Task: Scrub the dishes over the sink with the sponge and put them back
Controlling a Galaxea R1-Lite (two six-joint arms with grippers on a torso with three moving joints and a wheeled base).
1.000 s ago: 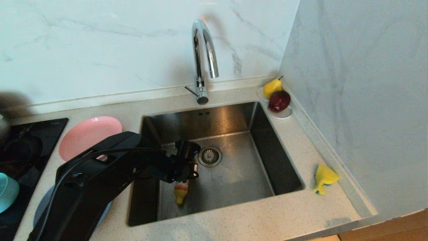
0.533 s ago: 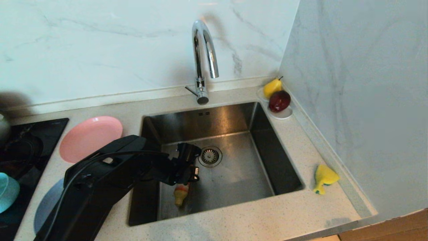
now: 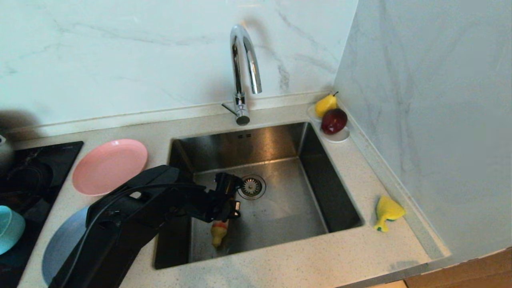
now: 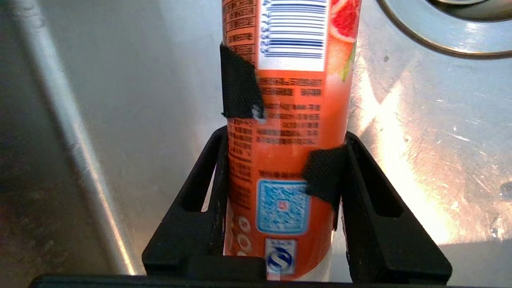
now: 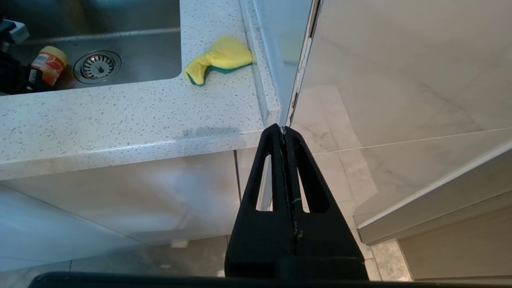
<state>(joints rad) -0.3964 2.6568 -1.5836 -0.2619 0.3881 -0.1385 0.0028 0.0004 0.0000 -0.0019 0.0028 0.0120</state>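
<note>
left end effector (image 4: 286, 160) grips the orange bottle (image 4: 288, 120) low in the sink (image 3: 280, 208); right end effector (image 5: 285, 132) clenched, parked off the bench. sponge (image 3: 387, 213) untouched; blue plate (image 3: 66, 244), bowl (image 3: 10, 228), pink plate (image 3: 110, 166) apparently unscrubbed.

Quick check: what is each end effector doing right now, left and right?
Left end effector: closed on the orange yellow-capped plastic bottle, inside the steel sink.
Right end effector: closed, empty, parked below the counter edge.
</note>
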